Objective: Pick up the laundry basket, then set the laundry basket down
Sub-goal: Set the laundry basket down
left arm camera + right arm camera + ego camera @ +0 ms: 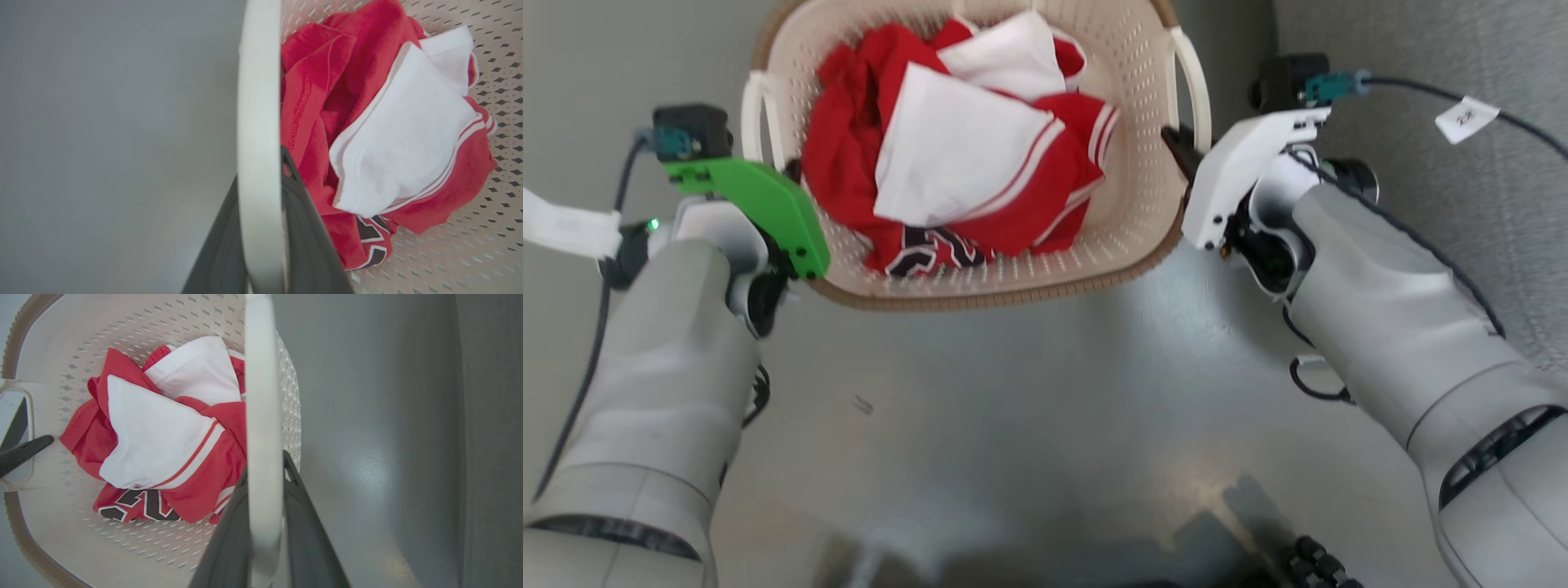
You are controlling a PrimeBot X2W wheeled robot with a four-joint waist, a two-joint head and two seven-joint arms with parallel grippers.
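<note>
At your left, the left gripper (791, 170) has its jaws closed on the laundry basket (1143, 73), one finger on each side of its left handle (754, 114). The basket is between your arms, above the grey floor (1013, 392). The grasp looks done, but whether it is lifted cannot be told, and the set-down remains. Red and white clothes (964, 155) lie loose inside. The right gripper (1176, 143) clamps the right handle (1196, 82) the same way. Further right, mind the carpet (1503, 204) edge.
</note>
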